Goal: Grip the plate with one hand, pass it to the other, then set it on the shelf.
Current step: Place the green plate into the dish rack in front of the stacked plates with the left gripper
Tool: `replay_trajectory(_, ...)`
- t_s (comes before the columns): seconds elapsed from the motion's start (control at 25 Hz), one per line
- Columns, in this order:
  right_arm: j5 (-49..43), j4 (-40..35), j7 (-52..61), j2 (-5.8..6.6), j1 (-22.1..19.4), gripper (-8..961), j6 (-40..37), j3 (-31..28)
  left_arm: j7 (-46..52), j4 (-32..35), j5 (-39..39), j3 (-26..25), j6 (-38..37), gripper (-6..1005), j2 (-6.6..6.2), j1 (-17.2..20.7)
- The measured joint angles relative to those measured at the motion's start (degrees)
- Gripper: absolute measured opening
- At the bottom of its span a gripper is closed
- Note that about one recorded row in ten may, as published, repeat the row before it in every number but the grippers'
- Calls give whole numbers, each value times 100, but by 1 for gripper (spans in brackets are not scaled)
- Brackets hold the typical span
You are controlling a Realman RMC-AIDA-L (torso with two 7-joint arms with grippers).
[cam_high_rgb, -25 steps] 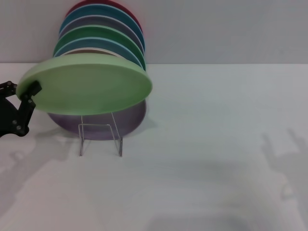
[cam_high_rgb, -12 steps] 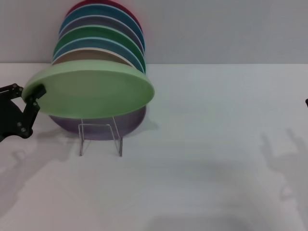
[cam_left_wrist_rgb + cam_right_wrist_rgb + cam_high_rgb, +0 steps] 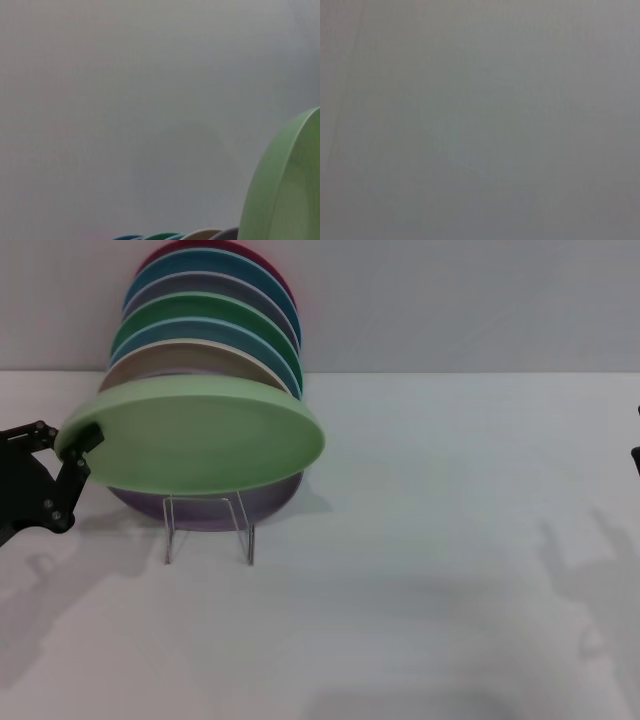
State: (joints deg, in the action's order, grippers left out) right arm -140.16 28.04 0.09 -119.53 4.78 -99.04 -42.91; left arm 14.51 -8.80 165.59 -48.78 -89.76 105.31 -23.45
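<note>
My left gripper (image 3: 80, 440) is clamped on the left rim of the plate (image 3: 195, 435), a round, plain, pale mint-green matte disc held nearly upright above the shelf (image 3: 208, 525) near the counter's back left corner. The counter (image 3: 430, 540) is plain white under a bare grey wall. Behind the plate I count seven plates standing in one row; whether my right gripper (image 3: 636, 455), at the right edge, is wide or narrow I cannot tell.
</note>
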Motion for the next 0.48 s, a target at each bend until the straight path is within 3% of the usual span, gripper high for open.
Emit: replay_trajectory(0.48,3,0,0,0,-7,677,11,-6,-7,354,0,59,24,135,126,-145)
